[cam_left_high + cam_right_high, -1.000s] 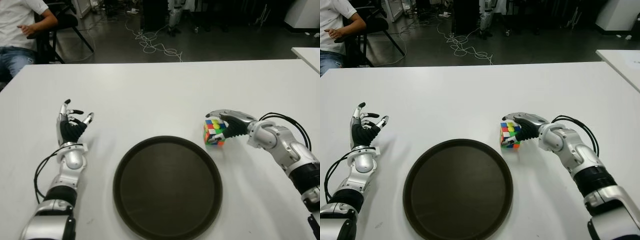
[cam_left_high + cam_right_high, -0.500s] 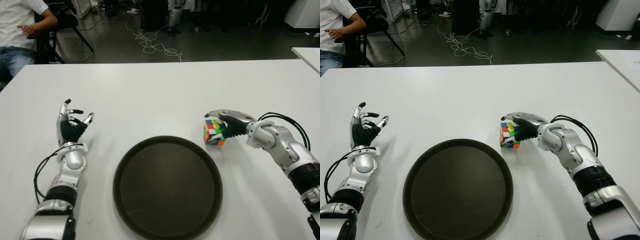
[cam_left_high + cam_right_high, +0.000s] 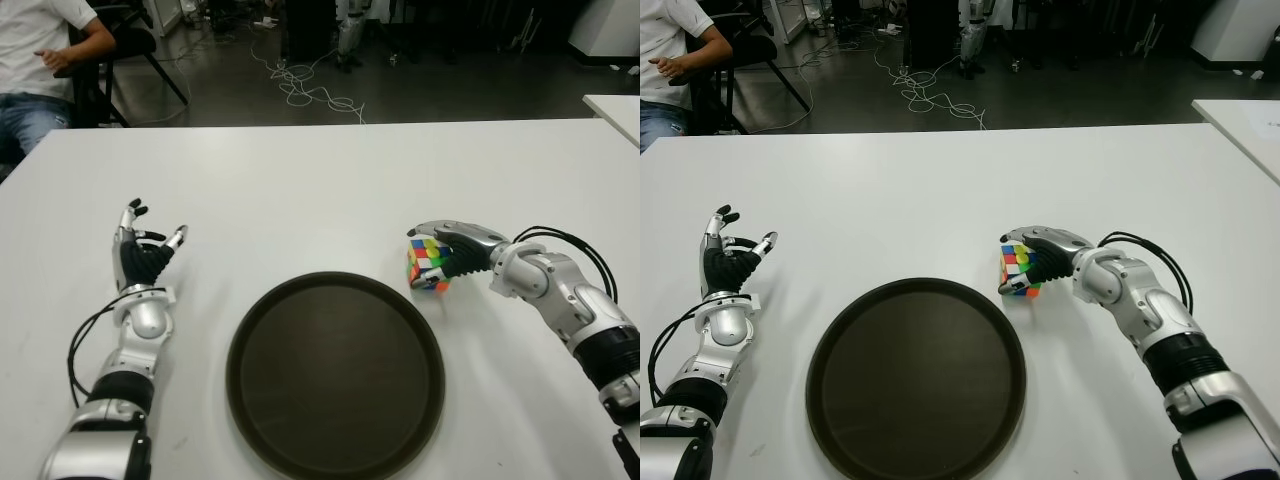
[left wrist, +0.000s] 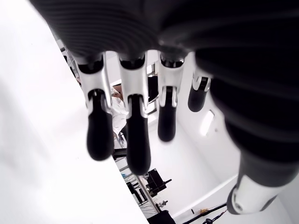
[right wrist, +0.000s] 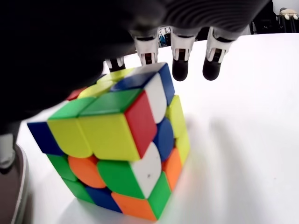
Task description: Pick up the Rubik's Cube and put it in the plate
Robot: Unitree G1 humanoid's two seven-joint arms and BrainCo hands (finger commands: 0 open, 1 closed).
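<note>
The Rubik's Cube shows a scrambled patchwork of yellow, green, red, blue, orange and white squares. The plate is plain dark brown. The counter is white. Both hands, left hand and right hand, are silver with black fingers.

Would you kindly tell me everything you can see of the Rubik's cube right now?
The Rubik's cube is a scrambled, glossy plastic puzzle showing yellow, green, red, blue, white and orange squares. It sits flat on the white table, just beyond the far right rim of the dark round plate, not in it. The right hand reaches over it from the right, fingers along its far side and thumb at its near side; a closed grasp is not evident.
</note>
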